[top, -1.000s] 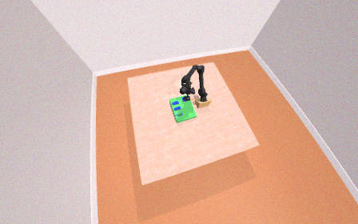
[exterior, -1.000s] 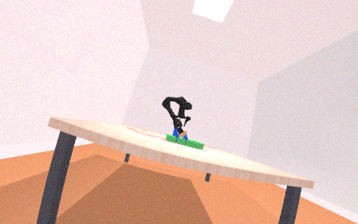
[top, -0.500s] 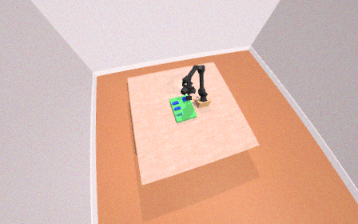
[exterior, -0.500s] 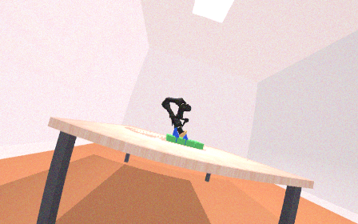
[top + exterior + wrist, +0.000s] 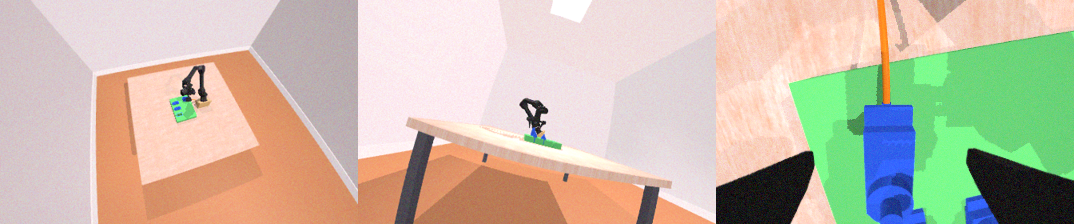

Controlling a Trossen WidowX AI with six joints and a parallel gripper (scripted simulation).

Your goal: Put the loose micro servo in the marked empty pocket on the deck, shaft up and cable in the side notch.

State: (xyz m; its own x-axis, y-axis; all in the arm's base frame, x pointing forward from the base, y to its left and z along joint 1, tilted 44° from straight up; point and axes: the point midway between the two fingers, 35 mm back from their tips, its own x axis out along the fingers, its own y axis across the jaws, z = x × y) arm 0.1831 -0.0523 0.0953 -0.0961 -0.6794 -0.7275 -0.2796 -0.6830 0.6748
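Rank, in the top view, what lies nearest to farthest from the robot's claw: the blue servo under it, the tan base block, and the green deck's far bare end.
1. Blue servo, right beneath the open gripper.
2. Tan base block, off to the right.
3. Green deck's bare end, lower in the picture.
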